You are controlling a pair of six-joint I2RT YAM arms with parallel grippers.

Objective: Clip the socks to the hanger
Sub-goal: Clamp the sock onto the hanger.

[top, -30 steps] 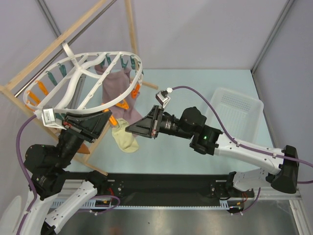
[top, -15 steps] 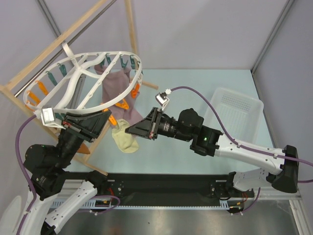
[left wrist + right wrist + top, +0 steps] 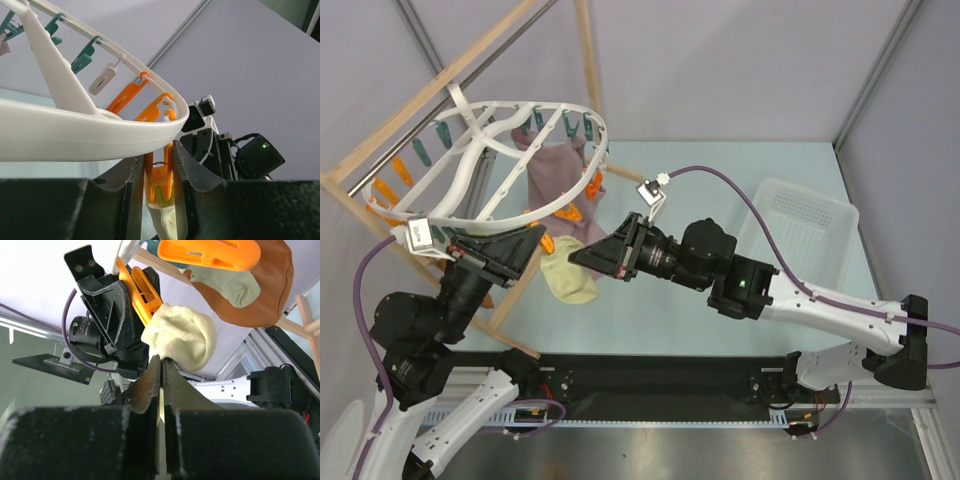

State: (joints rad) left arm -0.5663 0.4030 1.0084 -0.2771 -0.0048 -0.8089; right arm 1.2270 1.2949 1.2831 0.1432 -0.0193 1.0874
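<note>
The white oval hanger with teal and orange pegs hangs at the upper left. It also shows in the left wrist view. My left gripper is shut on an orange peg under the hanger's rim and squeezes it. The top edge of a cream sock sits in that peg's mouth. My right gripper is shut on the same sock and holds it up against the peg. The sock hangs between the two grippers.
A mauve cloth hangs from the hanger's far pegs. A wooden rack stands behind it. A white perforated basket lies at the right. An orange-brown cloth and a pale sock in an orange peg show in the right wrist view.
My right gripper has moved left and up with the sock, closer to the left gripper. The hanger has tilted and shifted slightly up and left.
</note>
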